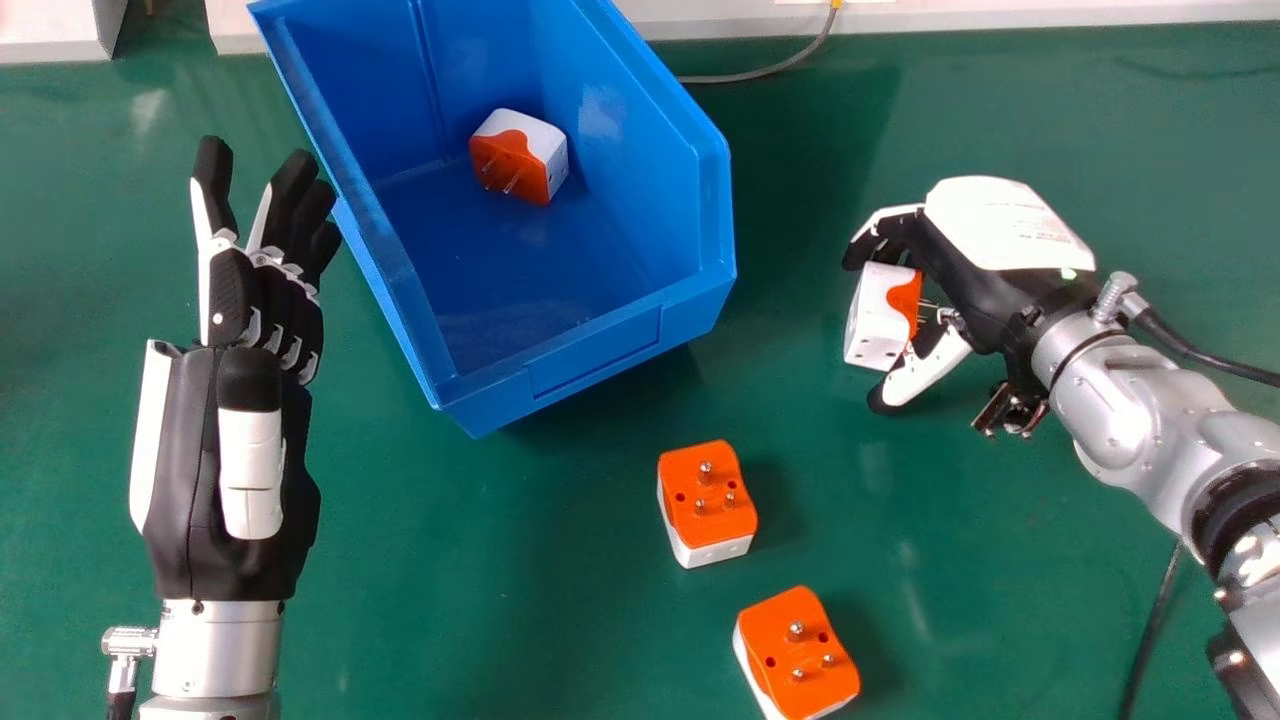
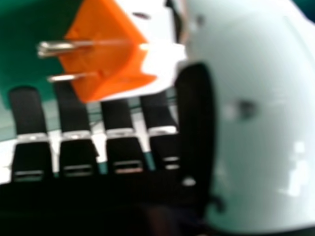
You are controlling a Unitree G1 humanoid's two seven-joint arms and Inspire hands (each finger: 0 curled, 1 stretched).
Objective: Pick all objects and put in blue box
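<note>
In the head view my right hand (image 1: 1000, 250) is right of the blue box (image 1: 590, 365), its fingers and thumb curled round an orange-and-white plug adapter (image 1: 878, 318). The right hand view shows that adapter (image 2: 106, 54), metal pins out, between the fingers and thumb of the right hand (image 2: 123, 152). Another adapter (image 1: 518, 155) lies inside the box. Two more rest pins-up on the green table, one adapter (image 1: 706, 500) below the box's near corner and one adapter (image 1: 798, 655) closer to the front edge. My left hand (image 1: 250, 400) is left of the box, fingers extended.
The green table (image 1: 480, 580) spreads around the box. A grey cable (image 1: 760, 72) runs behind the box, and pale blocks (image 1: 50, 30) line the far edge. Another dark cable (image 1: 1150, 630) lies beneath the right forearm.
</note>
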